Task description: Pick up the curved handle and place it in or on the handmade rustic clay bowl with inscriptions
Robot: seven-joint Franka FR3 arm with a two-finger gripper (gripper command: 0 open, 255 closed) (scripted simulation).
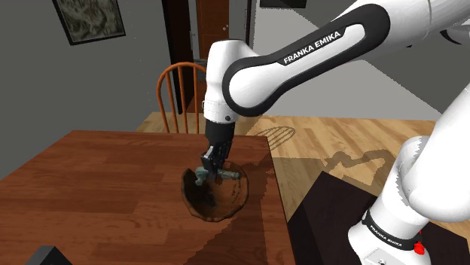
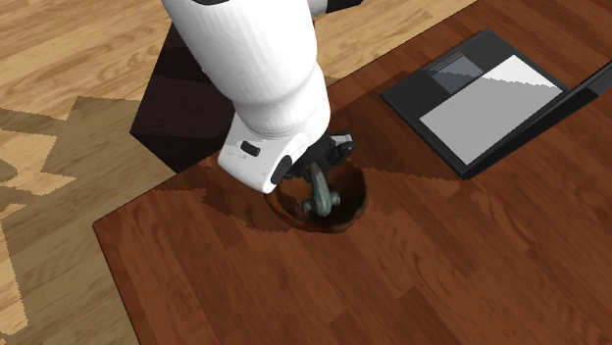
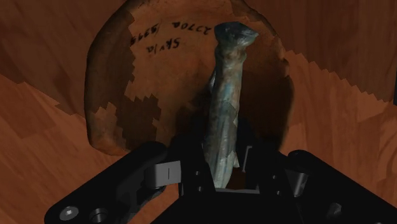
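The curved handle [image 3: 226, 95], grey-green, is clamped between the fingers of the black gripper [image 3: 221, 167] and hangs over the hollow of the brown clay bowl [image 3: 105, 108]. Across the shoulder view, the bare wooden table [image 1: 90, 173] comes first, then the bowl beneath the hand. The placing step is in hand. Next it likely needs a short descent, then the fingers parting to release.

**Colours Around the Bowl**

The handle [image 3: 226, 108] in the black gripper [image 3: 221, 160] is mottled blue-grey and green. Below the gripper, the bowl [image 3: 118, 108] is reddish brown with dark lettering inside. The surface [image 1: 98, 173] shows red-brown wood grain.
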